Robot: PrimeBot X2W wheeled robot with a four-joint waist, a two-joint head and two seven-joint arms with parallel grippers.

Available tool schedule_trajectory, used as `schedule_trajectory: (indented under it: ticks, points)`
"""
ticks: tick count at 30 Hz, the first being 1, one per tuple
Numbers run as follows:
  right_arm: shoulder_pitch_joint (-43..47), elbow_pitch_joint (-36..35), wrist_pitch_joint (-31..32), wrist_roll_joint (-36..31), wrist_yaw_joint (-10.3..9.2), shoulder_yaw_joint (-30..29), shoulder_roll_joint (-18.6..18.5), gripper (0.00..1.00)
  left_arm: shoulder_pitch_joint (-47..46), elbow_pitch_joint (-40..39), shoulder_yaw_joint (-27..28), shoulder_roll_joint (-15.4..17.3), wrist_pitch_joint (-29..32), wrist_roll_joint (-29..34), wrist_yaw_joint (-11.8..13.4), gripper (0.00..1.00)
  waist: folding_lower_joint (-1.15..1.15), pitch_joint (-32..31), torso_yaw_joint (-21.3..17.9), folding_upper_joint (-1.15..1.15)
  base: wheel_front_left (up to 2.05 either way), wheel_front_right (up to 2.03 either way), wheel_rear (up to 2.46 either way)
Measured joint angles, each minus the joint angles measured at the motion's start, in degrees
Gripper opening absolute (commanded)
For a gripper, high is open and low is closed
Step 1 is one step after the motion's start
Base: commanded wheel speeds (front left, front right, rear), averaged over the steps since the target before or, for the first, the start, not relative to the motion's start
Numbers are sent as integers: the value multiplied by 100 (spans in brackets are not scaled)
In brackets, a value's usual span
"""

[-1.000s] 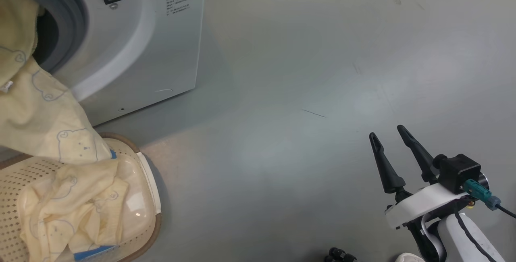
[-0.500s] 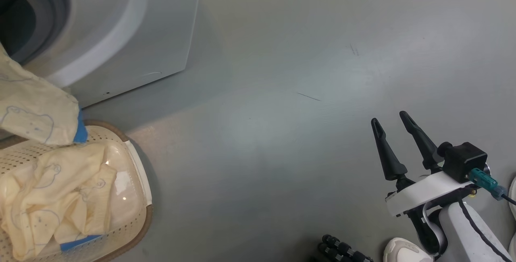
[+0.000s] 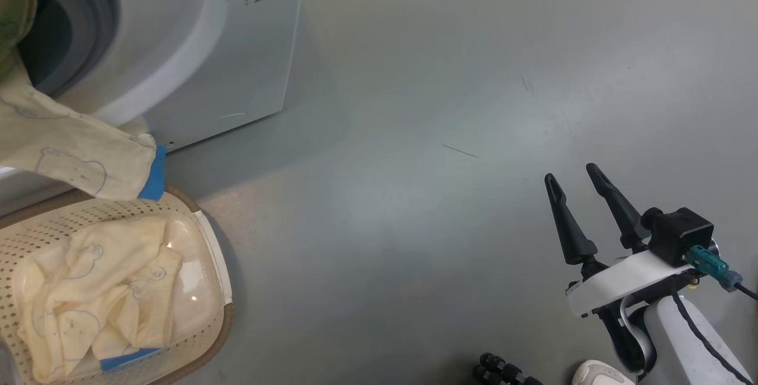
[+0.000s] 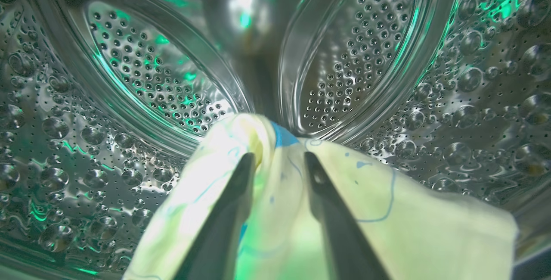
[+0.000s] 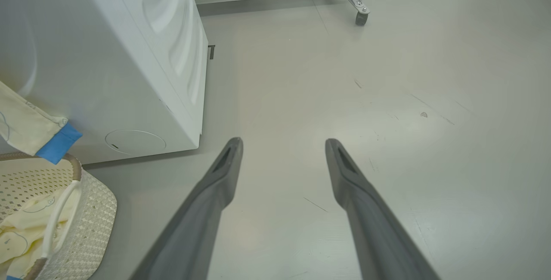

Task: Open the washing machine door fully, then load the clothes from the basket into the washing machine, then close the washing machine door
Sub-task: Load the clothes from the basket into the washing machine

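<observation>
The white washing machine [image 3: 237,47] stands at the upper left, and its door is out of view. Inside the steel drum [image 4: 129,77] my left gripper [image 4: 279,156] has its fingers parted, with a cream garment [image 4: 387,211] with blue trim still lying between and under them. The rest of that garment [image 3: 71,148] hangs out of the opening over the basket [image 3: 228,314]; its blue cuff [image 5: 58,146] shows in the right wrist view. More clothes [image 3: 100,290] lie in the basket. My right gripper [image 3: 569,172] is open and empty above the floor, far to the right.
Grey floor spreads between the washing machine [image 5: 107,56] and my right gripper [image 5: 284,142]. A caster [image 5: 360,18] of a wheeled frame stands at the far end. Small black parts [image 3: 503,370] lie at the head view's bottom edge.
The hanging garment has risen out of the basket and gone further into the washer's opening. The head camera has shifted. My right gripper stays open.
</observation>
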Motion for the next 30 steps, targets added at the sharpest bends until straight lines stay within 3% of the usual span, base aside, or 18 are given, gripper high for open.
schedule_trajectory:
  ticks: [30]
  points:
    - [-36, 55, 0, 10, 0, -358, -60, 100, 170, 872, -85, -1080, -107, -26, 49, 100, -1, -511, 750, 0, 0, 0, 0]
